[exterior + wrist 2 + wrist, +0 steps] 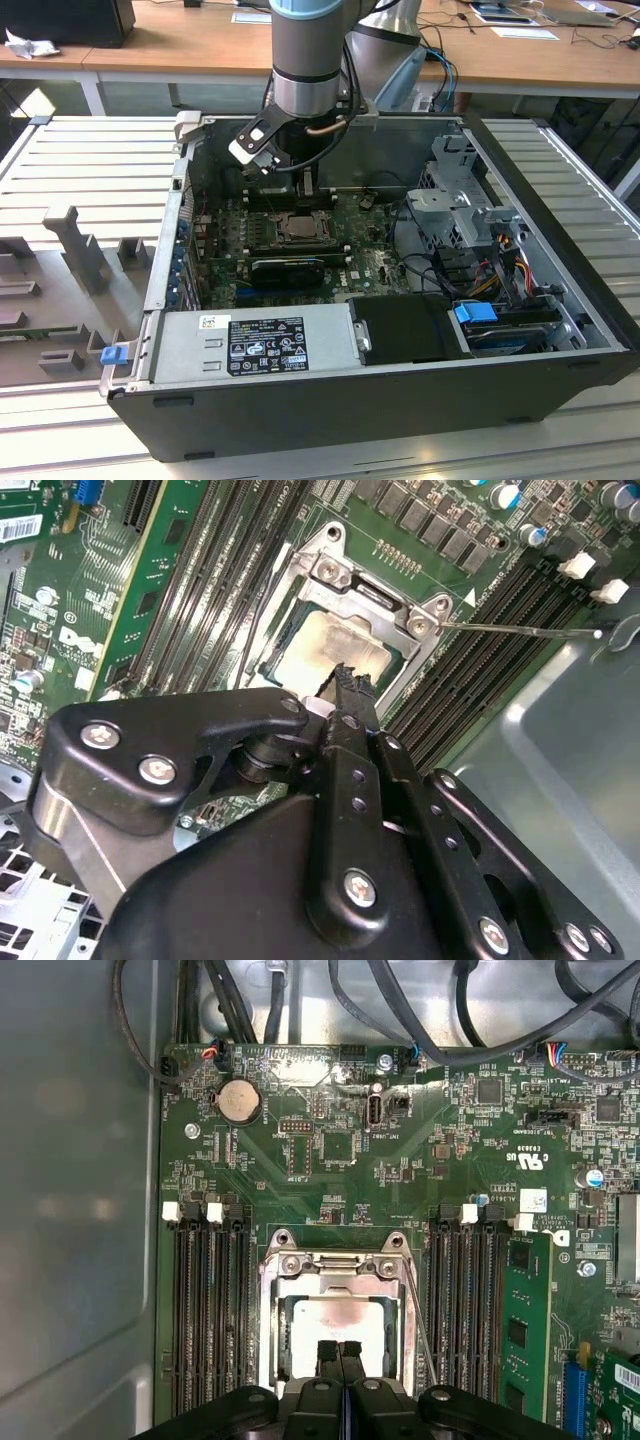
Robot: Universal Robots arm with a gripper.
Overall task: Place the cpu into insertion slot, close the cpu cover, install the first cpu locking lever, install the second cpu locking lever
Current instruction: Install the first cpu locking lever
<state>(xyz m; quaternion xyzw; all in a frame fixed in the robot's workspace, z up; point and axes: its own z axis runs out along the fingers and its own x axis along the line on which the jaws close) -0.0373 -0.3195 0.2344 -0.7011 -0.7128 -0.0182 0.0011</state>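
The cpu point(318, 1322) lies flat in the insertion slot point(298, 229) on the green board, its pale metal face point(335, 645) showing through the window of the cpu cover point(336, 1265). The silvery cover point(372, 592) is folded down over the chip. A thin locking lever point(520, 630) sticks out sideways from the socket's corner; in the first wrist view a lever rod point(416, 1305) runs along the socket's side. My gripper point(340, 1352) hangs just above the chip's face with its two black fingers pressed together and nothing between them. Its tips point(346, 676) sit over the chip's edge.
Rows of black memory slots point(205, 1310) flank the socket on both sides. A long black finned card point(290, 270) lies in front of it. The grey case wall point(80, 1210) rises close by, with cables point(420, 1010) at the board's edge. A drive cage point(465, 205) stands at the exterior view's right.
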